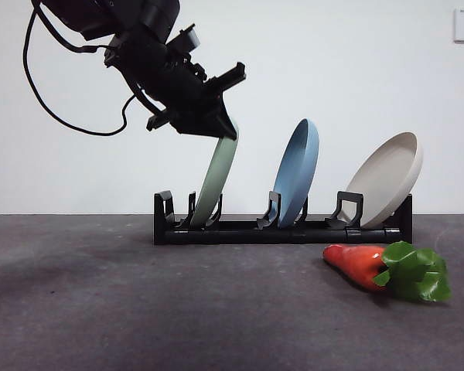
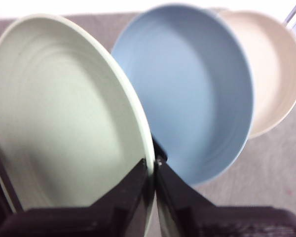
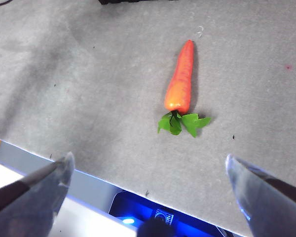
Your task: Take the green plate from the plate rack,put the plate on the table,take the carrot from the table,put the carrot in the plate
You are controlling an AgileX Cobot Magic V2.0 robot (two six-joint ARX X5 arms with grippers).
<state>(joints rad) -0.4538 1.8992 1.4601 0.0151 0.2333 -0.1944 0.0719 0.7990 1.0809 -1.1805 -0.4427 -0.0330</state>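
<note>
Two jaws of the left gripper (image 2: 154, 163) are clamped on the green plate's (image 1: 214, 182) rim in the plate rack (image 1: 282, 229), while the right gripper (image 3: 148, 173) is held wide apart above the carrot (image 3: 180, 81).

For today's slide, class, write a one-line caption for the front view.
Left gripper clamps the green plate's top rim in the plate rack; the carrot lies on the table.

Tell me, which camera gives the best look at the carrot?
The right wrist view: the whole carrot lies in plain sight on the table. The front view shows it low, end-on, beside the plate rack. The left wrist view misses it.
</note>
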